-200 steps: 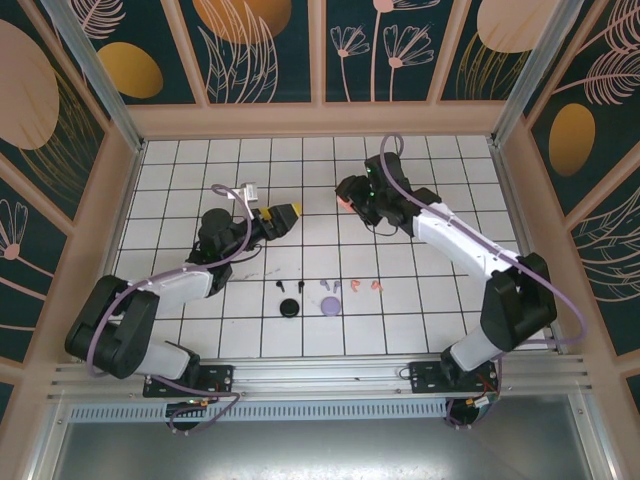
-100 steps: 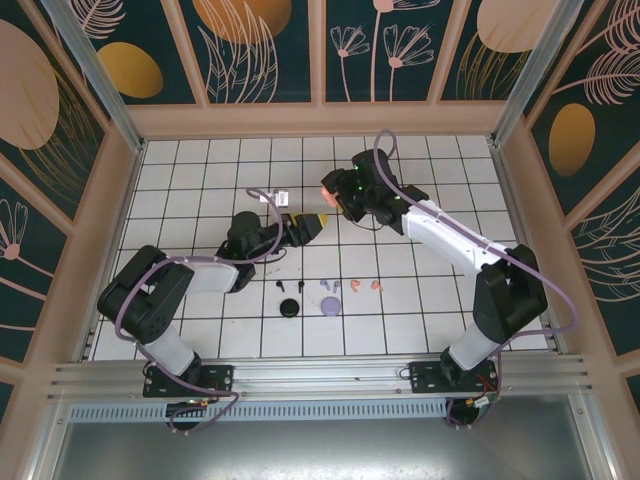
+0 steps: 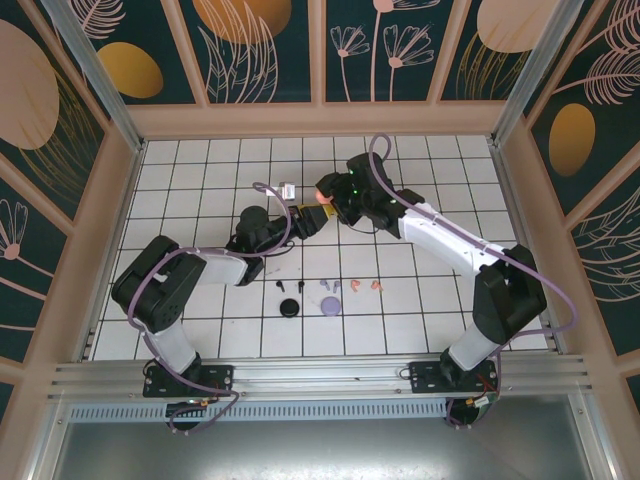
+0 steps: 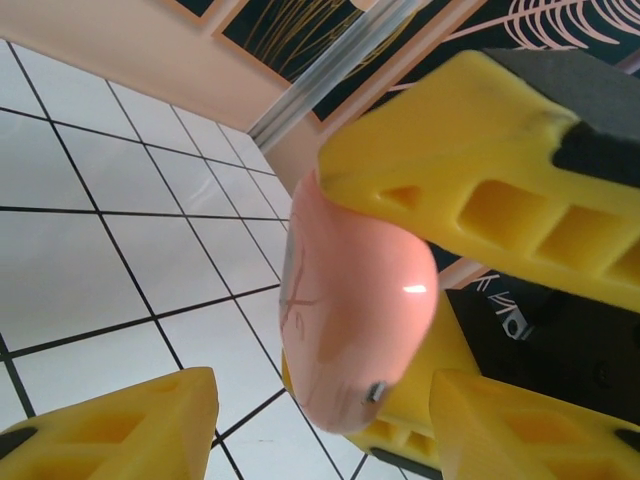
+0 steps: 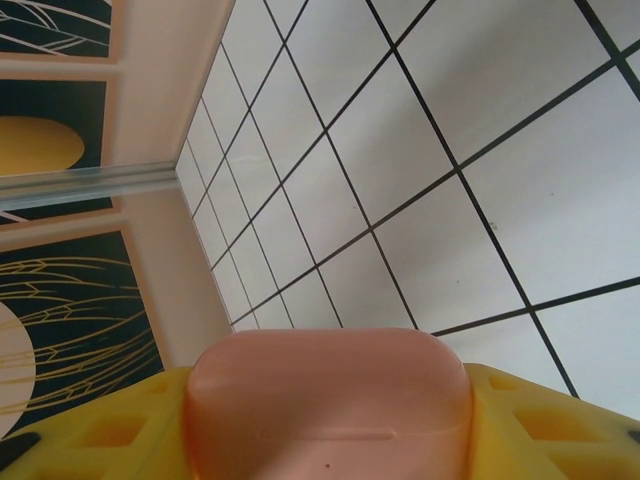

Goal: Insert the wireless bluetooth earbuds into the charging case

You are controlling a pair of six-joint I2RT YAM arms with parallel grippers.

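My right gripper (image 3: 327, 192) is shut on a salmon-pink charging case (image 3: 321, 197), held closed above the table's middle; the case (image 5: 325, 400) sits between its yellow fingers (image 5: 95, 430). My left gripper (image 3: 309, 221) meets it from the left. Its jaws (image 4: 325, 435) stand open on either side of the case's (image 4: 355, 300) lower end, with gaps on both sides. The earbuds lie in a row on the tiles nearer the arms: black (image 3: 280, 287), lilac (image 3: 323, 286) and salmon-pink (image 3: 376, 287).
A round black case (image 3: 290, 307) and a lilac case (image 3: 329, 306) lie just in front of the earbud row. Wooden walls (image 3: 130, 190) ring the white grid table (image 3: 200, 170). Open tiles spread to the left, right and back.
My left gripper has swung right up to the pink case, and its jaws have narrowed around it. My right gripper has carried the case a little to the left.
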